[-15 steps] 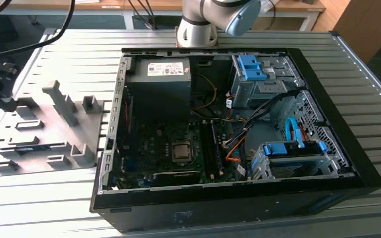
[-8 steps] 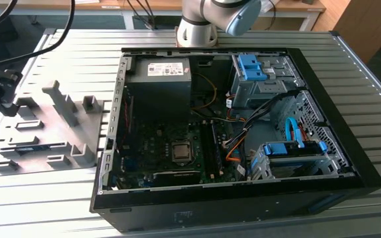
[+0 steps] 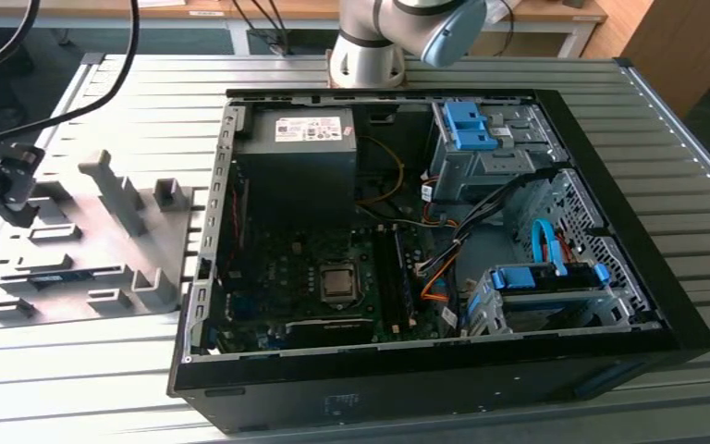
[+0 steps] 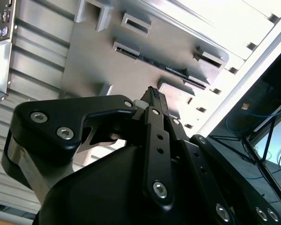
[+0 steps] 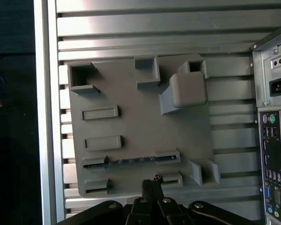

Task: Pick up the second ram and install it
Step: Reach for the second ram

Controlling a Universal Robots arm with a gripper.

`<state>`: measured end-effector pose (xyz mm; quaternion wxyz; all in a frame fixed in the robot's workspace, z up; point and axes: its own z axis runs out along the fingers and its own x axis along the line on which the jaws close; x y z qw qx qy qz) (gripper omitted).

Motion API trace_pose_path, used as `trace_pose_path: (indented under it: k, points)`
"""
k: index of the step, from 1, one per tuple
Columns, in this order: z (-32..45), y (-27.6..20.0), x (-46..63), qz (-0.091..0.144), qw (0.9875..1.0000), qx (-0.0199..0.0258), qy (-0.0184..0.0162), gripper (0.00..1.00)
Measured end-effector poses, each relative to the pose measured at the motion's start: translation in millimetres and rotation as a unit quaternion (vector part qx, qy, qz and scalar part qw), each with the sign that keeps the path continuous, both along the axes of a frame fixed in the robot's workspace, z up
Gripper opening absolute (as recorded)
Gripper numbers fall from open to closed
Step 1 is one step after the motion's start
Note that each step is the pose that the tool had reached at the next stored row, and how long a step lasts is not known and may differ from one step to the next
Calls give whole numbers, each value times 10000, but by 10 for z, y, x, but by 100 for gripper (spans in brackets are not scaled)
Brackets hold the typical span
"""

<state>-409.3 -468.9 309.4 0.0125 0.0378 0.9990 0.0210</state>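
The second ram (image 5: 131,161) is a thin dark stick lying on edge between two low blocks of the grey holder plate (image 5: 131,93). In the exterior view the ram (image 3: 66,275) sits near the plate's front left. In the second wrist view the ram (image 4: 154,62) runs as a dark strip just beyond the fingertips. My gripper (image 5: 151,180) hovers above the plate close to the stick, apart from it, fingers shut with nothing between them. The exterior view has the gripper (image 3: 7,185) over the plate's left edge, and the second wrist view shows the gripper (image 4: 153,93) from behind.
The open computer case (image 3: 577,139) lies on the slatted table at the exterior view's right, with its motherboard (image 3: 293,268) and memory slots (image 3: 392,268) inside. Taller grey blocks (image 3: 121,194) stand on the holder plate. The case's rear ports (image 5: 271,154) are beside the plate.
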Motion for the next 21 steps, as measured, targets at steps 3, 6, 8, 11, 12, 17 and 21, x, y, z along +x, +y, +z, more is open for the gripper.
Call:
trace_pose_path:
  k: [3, 6, 8, 11, 12, 17, 21]
  points:
    - [-37, -6, -14, -1, 10000, 0, 0, 10]
    - [-75, -10, -30, -1, 10000, 0, 0, 10]
    - [-99, -14, -40, 0, 10000, 0, 0, 10]
    - [-141, -18, -54, -1, 10000, 1, -1, 10]
    - [-156, -20, -58, -1, 10000, 1, 0, 10]
    - [-233, -28, -78, 0, 10000, 0, 0, 10]
    - [-290, -34, -96, -1, 10000, 0, 0, 10]
